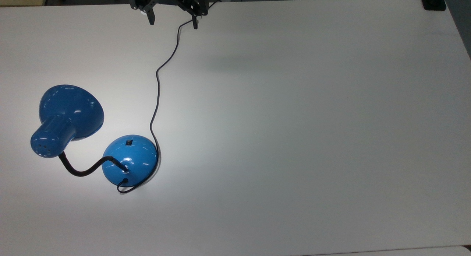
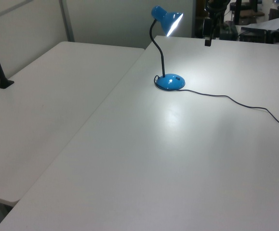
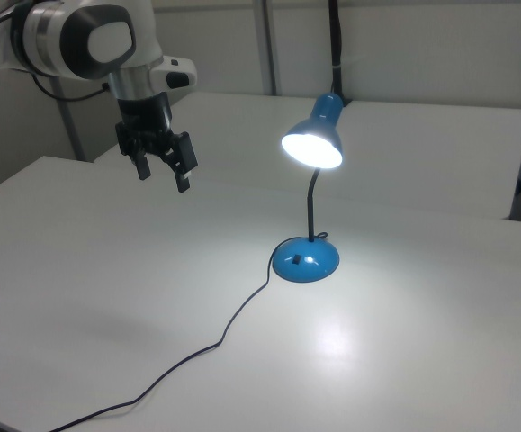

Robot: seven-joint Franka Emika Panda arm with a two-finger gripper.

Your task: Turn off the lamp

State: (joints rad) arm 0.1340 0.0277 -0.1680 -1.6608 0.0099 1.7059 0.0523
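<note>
The blue desk lamp [image 3: 310,202] is lit, its domed base [image 1: 130,160] standing on the white tabletop [image 1: 294,119] toward the top view's left edge. The gripper [image 1: 172,23] hangs spread and empty above the top view's upper edge, well apart from the lamp. The small black switch [image 1: 128,142] sits on the base's side facing the gripper, so reaching it likely means moving across the table toward the base as well as down.

No readable text or labels
</note>
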